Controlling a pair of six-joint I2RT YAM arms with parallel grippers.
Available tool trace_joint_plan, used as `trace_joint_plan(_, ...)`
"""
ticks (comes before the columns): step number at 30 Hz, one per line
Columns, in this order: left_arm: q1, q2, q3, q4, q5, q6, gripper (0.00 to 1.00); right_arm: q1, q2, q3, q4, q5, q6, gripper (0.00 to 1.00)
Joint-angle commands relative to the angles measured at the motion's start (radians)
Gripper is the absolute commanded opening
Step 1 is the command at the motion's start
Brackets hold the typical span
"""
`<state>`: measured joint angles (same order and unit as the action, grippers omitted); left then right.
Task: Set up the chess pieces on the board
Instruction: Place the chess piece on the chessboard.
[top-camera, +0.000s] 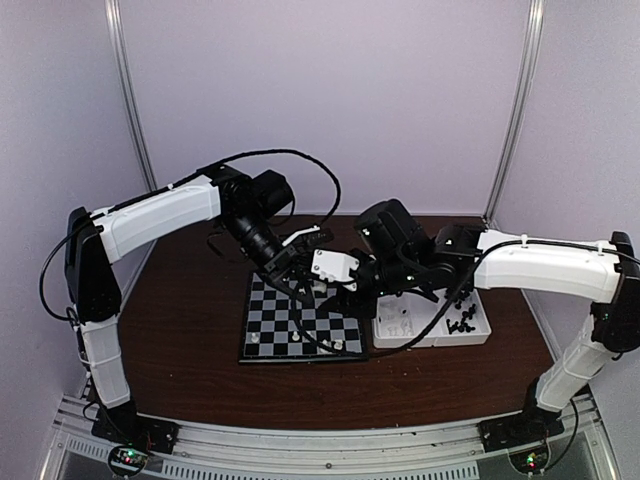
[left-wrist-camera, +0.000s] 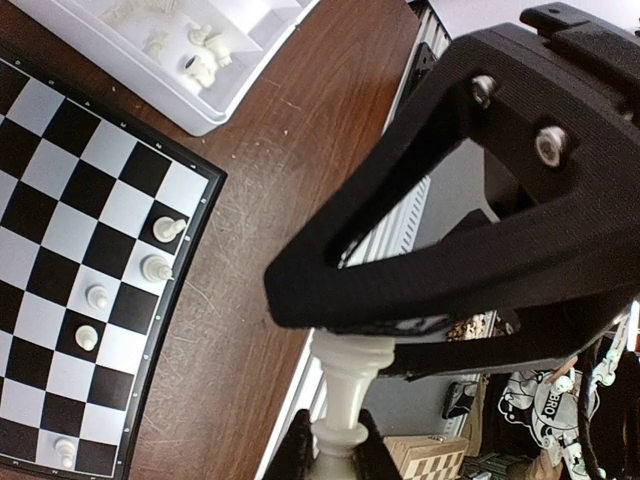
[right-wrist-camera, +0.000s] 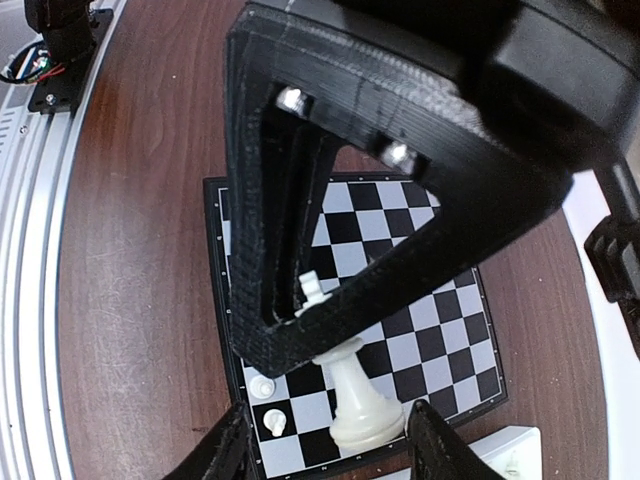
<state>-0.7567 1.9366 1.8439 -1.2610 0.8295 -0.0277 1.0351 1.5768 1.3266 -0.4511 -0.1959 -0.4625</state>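
A tall white chess piece (left-wrist-camera: 348, 385) hangs above the board (top-camera: 290, 335), with my left gripper (left-wrist-camera: 335, 448) shut on its upper end. In the right wrist view the same piece (right-wrist-camera: 365, 415) shows its wide base between the fingers of my right gripper (right-wrist-camera: 330, 425), which stands open with a gap on each side. Both grippers meet over the board's right part, left gripper (top-camera: 298, 280) and right gripper (top-camera: 335, 290). Several white pieces (left-wrist-camera: 155, 267) stand on the board's two rows nearest the near edge.
The white two-compartment tray (top-camera: 482, 335) sits right of the board, white pieces (top-camera: 395, 322) in its left half and black pieces (top-camera: 462, 315) in its right half. Brown tabletop surrounds the board; a metal rail (top-camera: 300, 440) runs along the near edge.
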Motion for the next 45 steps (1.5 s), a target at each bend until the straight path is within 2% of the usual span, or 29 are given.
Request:
trace_joint_plan(1,-0.006,-0.021,0.011,-0.017,0.001,0.018,0.00,0.026,0.016,0.032,-0.003,0.108,-0.034,0.51)
trace_joint_plan(10,-0.006,-0.019,0.007,-0.022,-0.007,0.045,0.00,0.039,0.033,0.031,0.027,0.232,-0.035,0.56)
trace_joint_plan(26,-0.006,-0.005,0.004,-0.023,-0.003,0.044,0.01,0.086,0.037,0.069,0.011,0.272,-0.083,0.53)
trace_joint_plan(30,-0.006,-0.005,0.001,-0.022,-0.003,0.043,0.01,0.101,0.041,0.074,0.010,0.279,-0.086,0.47)
trace_joint_plan(39,-0.006,-0.006,0.007,-0.022,-0.005,0.043,0.02,0.109,0.064,0.097,-0.037,0.290,-0.089,0.23)
trace_joint_plan(45,-0.006,-0.026,0.001,0.009,-0.027,0.032,0.11,0.110,0.066,0.083,-0.017,0.314,-0.067,0.13)
